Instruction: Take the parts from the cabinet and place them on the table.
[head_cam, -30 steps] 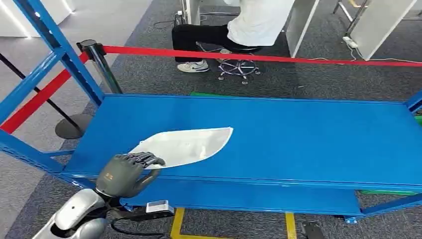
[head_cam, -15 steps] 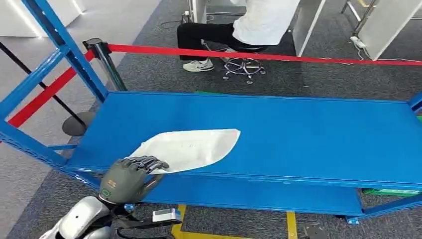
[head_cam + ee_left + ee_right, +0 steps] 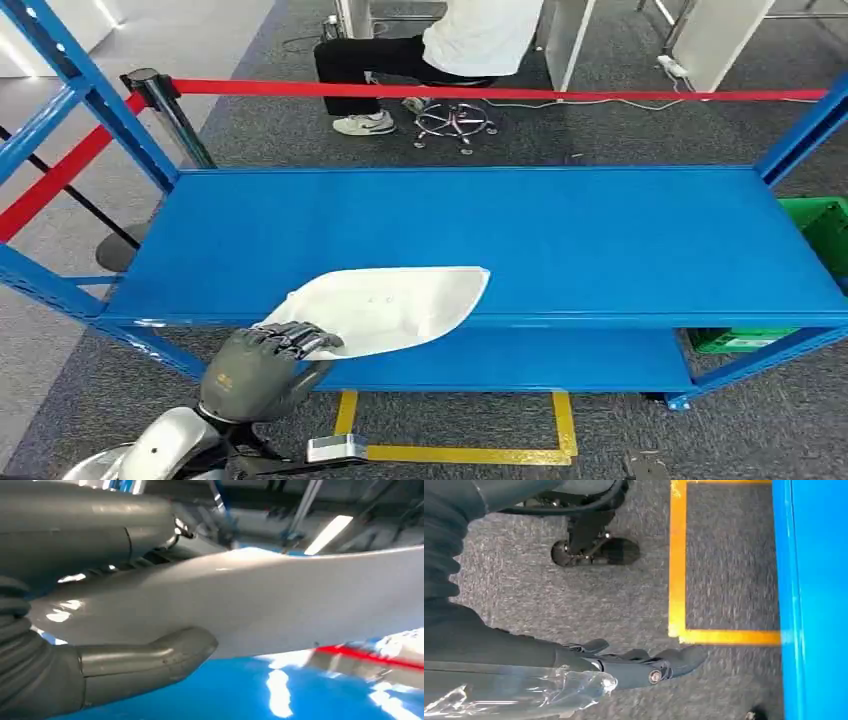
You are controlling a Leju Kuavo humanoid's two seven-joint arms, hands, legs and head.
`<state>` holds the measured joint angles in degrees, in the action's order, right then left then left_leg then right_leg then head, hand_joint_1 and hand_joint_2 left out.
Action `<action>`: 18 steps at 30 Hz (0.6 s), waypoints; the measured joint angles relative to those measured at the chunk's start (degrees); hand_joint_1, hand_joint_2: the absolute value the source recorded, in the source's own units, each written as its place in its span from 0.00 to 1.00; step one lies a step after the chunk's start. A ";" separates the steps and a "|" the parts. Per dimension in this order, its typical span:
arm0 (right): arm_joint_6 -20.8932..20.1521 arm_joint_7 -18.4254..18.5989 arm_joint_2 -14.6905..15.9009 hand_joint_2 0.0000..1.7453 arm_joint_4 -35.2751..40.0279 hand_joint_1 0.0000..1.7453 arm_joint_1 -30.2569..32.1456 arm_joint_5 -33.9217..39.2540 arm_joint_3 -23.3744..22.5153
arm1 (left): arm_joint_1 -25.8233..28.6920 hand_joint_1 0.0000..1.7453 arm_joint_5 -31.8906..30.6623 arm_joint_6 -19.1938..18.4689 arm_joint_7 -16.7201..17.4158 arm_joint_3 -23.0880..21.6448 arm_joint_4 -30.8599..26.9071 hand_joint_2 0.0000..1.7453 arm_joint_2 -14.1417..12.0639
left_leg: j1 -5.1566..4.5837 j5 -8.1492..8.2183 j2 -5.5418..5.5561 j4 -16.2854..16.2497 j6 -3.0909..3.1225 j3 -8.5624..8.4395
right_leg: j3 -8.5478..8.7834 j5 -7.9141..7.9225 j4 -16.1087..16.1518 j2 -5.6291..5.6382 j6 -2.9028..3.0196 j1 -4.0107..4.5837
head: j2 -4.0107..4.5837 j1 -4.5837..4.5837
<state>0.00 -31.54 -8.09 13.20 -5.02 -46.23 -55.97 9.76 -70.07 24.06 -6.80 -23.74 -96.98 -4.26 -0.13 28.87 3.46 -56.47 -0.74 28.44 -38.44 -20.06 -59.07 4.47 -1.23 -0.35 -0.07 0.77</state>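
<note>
Left hand (image 3: 258,362) grips the near-left end of the white part (image 3: 385,308): fingers (image 3: 300,338) lie over its top, thumb (image 3: 150,657) presses from underneath. The part is held in the air above the front-left of the blue shelf (image 3: 600,240), its held end sticking out past the front edge. Right hand (image 3: 644,667) hangs over grey carpet (image 3: 574,600), fingers loosely extended, holding nothing.
</note>
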 joint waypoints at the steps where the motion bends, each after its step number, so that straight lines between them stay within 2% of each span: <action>1: 0.00 0.00 0.00 1.00 0.00 0.00 0.17 0.02 -0.09 | 0.02 1.00 0.00 0.00 0.00 -0.07 0.00 1.00 0.02 | -0.21 -0.19 -0.49 -0.10 0.21 0.16 | -0.06 0.56 0.42 0.43 -0.42 -0.22 | 0.00 0.13; 2: -0.11 0.00 0.00 1.00 0.00 0.00 0.39 0.04 -0.20 | 0.03 1.00 0.00 0.00 0.00 -0.09 0.00 1.00 0.07 | -0.37 -0.65 -0.99 0.02 0.65 0.25 | -0.09 1.16 0.86 0.96 -0.89 -0.26 | 0.00 0.04; 3: -0.28 0.00 0.08 1.00 0.00 0.00 0.60 0.13 -0.28 | 0.02 1.00 0.02 0.02 0.00 -0.11 -0.02 1.00 0.15 | 0.23 -1.48 -1.81 0.59 1.07 0.58 | -0.51 1.67 1.06 1.38 -1.21 -0.32 | 0.00 0.09; 4: -0.67 0.00 0.13 1.00 -0.02 0.00 0.72 0.15 -0.35 | -0.06 1.00 0.07 0.02 0.13 -0.13 -0.04 1.00 0.20 | 0.24 -2.07 -2.42 0.63 1.36 0.94 | -1.14 -0.36 -0.06 -0.62 -1.24 -0.15 | 0.00 0.05; 5: -1.14 0.00 0.11 1.00 -0.02 0.00 0.71 0.15 -0.46 | 0.17 1.00 0.15 0.11 0.26 -0.13 -0.13 1.00 0.28 | 0.25 -2.58 -2.98 0.63 1.78 1.56 | -2.31 -4.15 -3.13 -2.39 -1.39 -0.14 | 0.00 -0.37; 6: -1.57 0.00 0.11 1.00 -0.02 0.00 0.62 0.15 -0.57 | 0.34 1.00 0.26 0.11 0.41 -0.15 -0.15 1.00 0.33 | 0.24 -3.11 -3.71 0.63 1.71 2.19 | -3.44 -7.77 -7.46 -3.36 -1.69 -0.24 | 0.00 -0.46; 7: -1.90 0.00 0.11 1.00 -0.02 0.00 0.54 0.13 -0.66 | 0.41 1.00 0.41 0.13 0.44 -0.18 -0.15 1.00 0.33 | 0.23 -3.63 -4.33 0.61 1.71 2.88 | -4.39 -10.47 -11.71 -3.78 -1.89 -0.31 | 0.00 -0.35; 8: -2.08 0.00 0.11 1.00 -0.02 0.00 0.54 0.13 -0.74 | 0.42 1.00 0.59 0.13 0.52 -0.24 -0.15 1.00 0.35 | 0.24 -4.23 -5.05 0.59 1.66 3.65 | -4.86 -11.87 -15.35 -3.99 -2.12 -0.34 | 0.00 -0.48; 9: -2.25 0.02 0.13 1.00 -0.02 0.00 0.58 0.11 -0.77 | 0.43 1.00 0.59 0.15 0.61 -0.35 -0.15 1.00 0.37 | 0.26 -4.77 -5.71 0.56 1.57 4.36 | -4.46 -11.42 -16.91 -4.03 -2.32 -0.41 | 0.00 -0.50; 10: -2.43 0.07 0.13 1.00 -0.02 0.00 0.64 0.09 -0.83 | 0.43 1.00 0.61 0.20 0.74 -0.44 -0.13 1.00 0.39 | 0.32 -5.29 -6.40 0.49 1.37 5.12 | -2.91 -9.64 -16.27 -4.07 -2.53 -0.52 | 0.00 -0.52; 11: -2.51 0.13 0.24 1.00 -0.02 0.00 0.65 0.07 -0.96 | 0.43 1.00 0.66 0.28 0.85 -0.50 -0.13 1.00 0.48 | 0.44 -5.75 -7.07 0.41 1.11 5.80 | -0.22 -7.51 -13.60 -4.33 -2.76 -0.62 | 0.00 -0.48; 12: -2.60 0.15 0.26 1.00 0.00 0.00 0.57 0.07 -1.07 | 0.40 1.00 0.83 0.31 0.94 -0.53 -0.13 1.00 0.55 | 0.59 -6.12 -7.67 0.19 0.71 6.42 | 3.45 -6.10 -9.12 -5.22 -3.18 -0.73 | 0.00 -0.50; 13: -2.65 0.20 0.24 1.00 -0.02 0.00 0.32 0.07 -1.18 | 0.31 1.00 1.25 0.31 0.94 -0.53 -0.15 1.00 0.66 | 0.36 -6.42 -8.13 -0.39 0.24 6.73 | 7.23 -7.21 -3.82 -7.67 -3.87 -0.90 | 0.00 -0.55; 14: -2.86 0.24 0.15 1.00 -0.02 0.00 -0.08 0.04 -1.20 | 0.32 1.00 1.60 0.37 0.96 -0.50 -0.15 1.00 0.72 | 0.18 -6.56 -8.66 -0.67 -0.09 7.17 | 9.62 -9.07 -0.54 -8.77 -3.96 -0.17 | 0.00 -1.01; 15: -2.86 0.28 0.15 1.00 -0.02 0.00 -0.29 0.09 -1.27 | 0.24 1.00 1.90 0.37 0.98 -0.53 -0.15 1.00 0.77 | -0.11 -6.79 -9.26 -0.88 -0.22 7.04 | 8.89 -9.01 -0.46 -8.27 -2.36 -0.37 | 0.00 -0.65; 17: -2.97 0.31 0.15 1.00 -0.02 0.00 -0.12 0.15 -1.29 | 0.08 1.00 2.30 0.57 1.01 -0.61 -0.15 1.00 1.20 | 0.03 -7.46 -10.26 -0.76 -0.37 6.94 | 7.96 -8.83 -0.64 -7.19 -1.12 -0.26 | 0.00 -0.39; 18: -3.02 0.33 0.15 1.00 -0.02 0.00 0.11 0.15 -1.33 | 0.09 1.00 2.76 0.79 0.94 -0.68 -0.15 1.00 1.49 | 0.19 -7.65 -10.79 -0.78 -0.69 7.00 | 7.37 -8.37 -0.61 -6.65 -0.32 -0.26 | 0.00 -0.44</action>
<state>-3.02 -31.21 -7.93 13.18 -4.91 -46.07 -57.31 9.85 -67.32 24.85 -5.86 -24.41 -97.13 -2.77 0.06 21.22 -7.32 -57.25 -1.43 35.44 -31.08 -28.43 -59.68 -2.18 -1.55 -0.61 -0.07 0.33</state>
